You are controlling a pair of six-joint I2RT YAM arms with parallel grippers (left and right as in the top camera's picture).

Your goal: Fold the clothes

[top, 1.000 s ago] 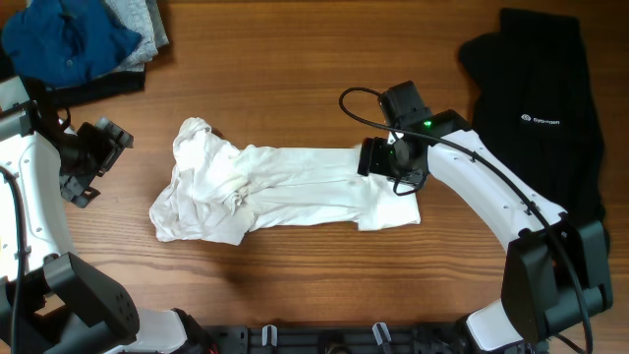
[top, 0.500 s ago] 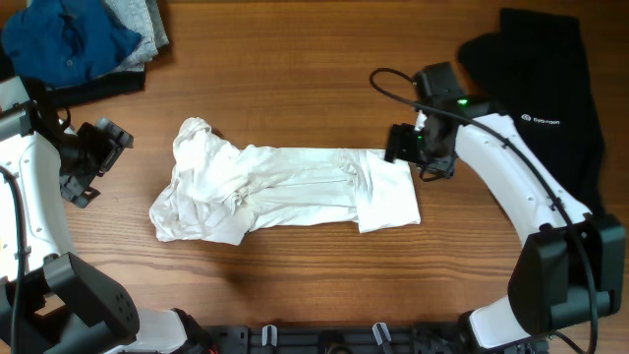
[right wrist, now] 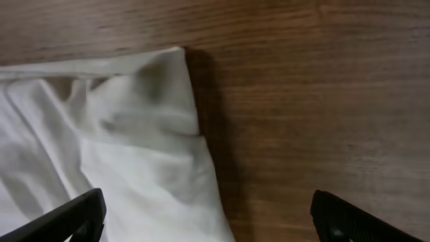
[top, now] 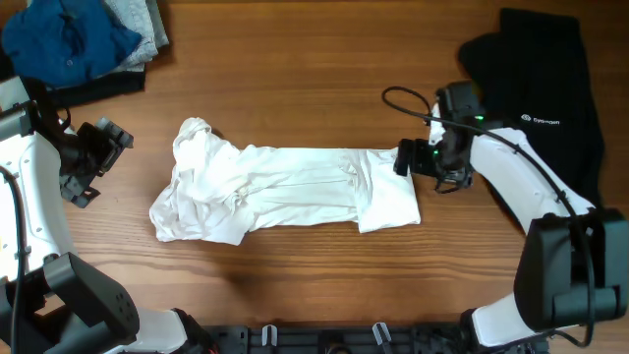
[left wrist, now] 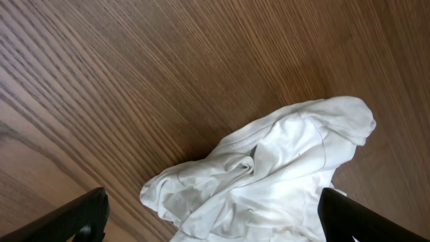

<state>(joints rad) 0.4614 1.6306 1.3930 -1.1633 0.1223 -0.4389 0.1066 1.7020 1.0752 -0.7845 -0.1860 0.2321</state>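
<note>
- The white T-shirt (top: 295, 192) is lying as a long strip across the middle of the worktop (top: 295, 79). Its 9 o'clock end is bunching up and its 3 o'clock end is lying flatter.
- The right gripper (top: 403, 157) is hovering at the shirt's 3 o'clock corner with its jaws standing wide apart, holding nothing.
- The left gripper (top: 96, 162) is waiting well apart at 9 o'clock, likewise spread and gripping nothing.
- Risk: the thin, wrinkly fabric is likely to drag or pinch in several layers, skewing any fold.
- Risk: the crumpled 9 o'clock end is probably going to fold lumpy unless it is flattened first.
- Risk: the right arm is working just beside the black garment (top: 550, 118) and could snag it.
- The wooden worktop is showing bare grain; blue and grey garments (top: 69, 39) are sitting at 10 o'clock.
</note>
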